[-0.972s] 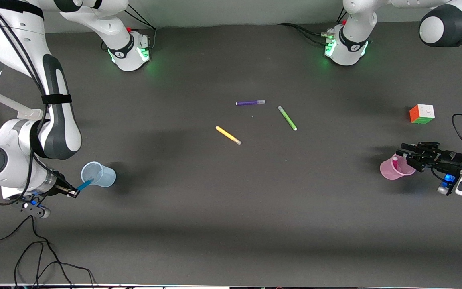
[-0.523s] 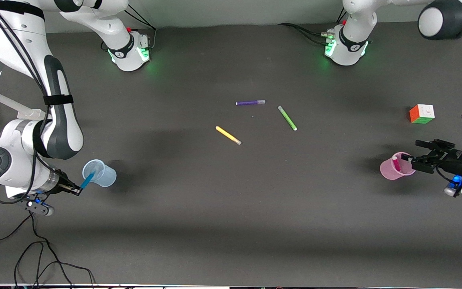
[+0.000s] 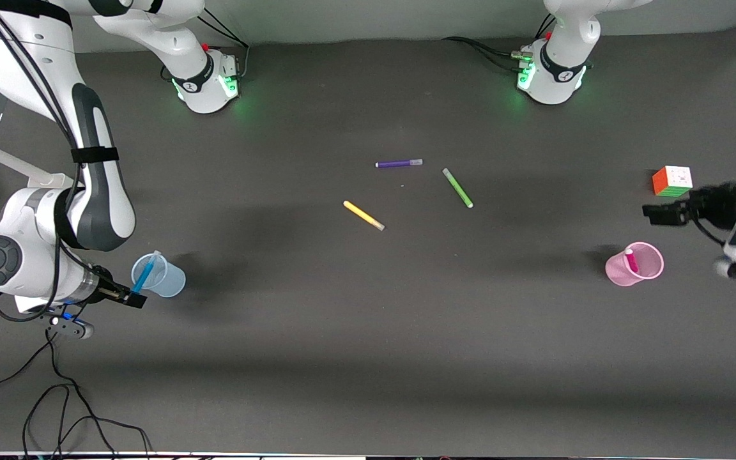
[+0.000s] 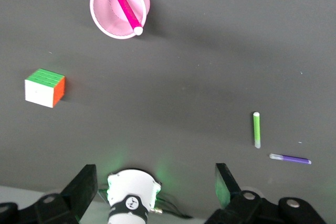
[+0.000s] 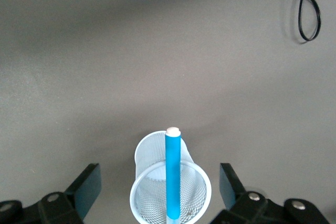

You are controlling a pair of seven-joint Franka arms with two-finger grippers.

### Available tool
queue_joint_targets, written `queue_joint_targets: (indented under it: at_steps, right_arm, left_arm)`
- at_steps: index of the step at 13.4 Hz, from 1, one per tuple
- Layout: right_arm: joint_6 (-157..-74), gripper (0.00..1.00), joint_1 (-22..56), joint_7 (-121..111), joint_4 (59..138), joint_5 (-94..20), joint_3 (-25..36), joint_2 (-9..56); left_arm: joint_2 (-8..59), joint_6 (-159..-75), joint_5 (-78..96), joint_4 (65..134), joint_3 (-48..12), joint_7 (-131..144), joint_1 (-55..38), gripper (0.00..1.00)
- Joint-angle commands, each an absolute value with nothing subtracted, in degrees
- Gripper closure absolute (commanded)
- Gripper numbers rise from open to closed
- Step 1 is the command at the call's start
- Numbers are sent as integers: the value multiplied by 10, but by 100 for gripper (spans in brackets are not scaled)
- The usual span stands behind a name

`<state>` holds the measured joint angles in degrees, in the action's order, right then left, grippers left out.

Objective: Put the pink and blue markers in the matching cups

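Slim blue marker [image 3: 144, 277] leaning in pale blue ribbed plastic cup [image 3: 162, 276], long axis tilted, pale cap on rim, right hand [image 3: 131, 298] spread beside cup, magenta-pink marker [image 3: 630, 260] slanted in pale pink ribbed cup [image 3: 636, 265], left hand [image 3: 655, 214] spread above dark counter [image 3: 368, 332] near multicoloured puzzle cube [image 3: 671, 181]

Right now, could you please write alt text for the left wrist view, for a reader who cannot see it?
A pink marker leans inside an upright pink cup on a dark table, seen from above between the open left gripper fingers. A colour cube sits beside the cup; a green marker and a purple marker lie apart from it.
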<state>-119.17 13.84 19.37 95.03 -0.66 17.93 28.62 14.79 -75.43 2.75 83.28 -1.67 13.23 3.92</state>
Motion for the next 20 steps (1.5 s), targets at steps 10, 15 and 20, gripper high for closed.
queue_joint_targets:
  at_steps: [10, 15, 20]
  right_arm:
    - [-966, 0, 134, 85, 830, -18, 183, 212]
    - [-970, 0, 142, 53, 799, -84, 182, 102]
    - [-901, 0, 154, 54, 781, -64, 179, 77]
  left_arm:
    - [-247, -935, -25, 1216, -56, 142, 5, 1]
    - [-150, -941, -26, 1116, -43, 85, 27, 1]
    - [-29, -904, -42, 967, -45, 85, 34, 1]
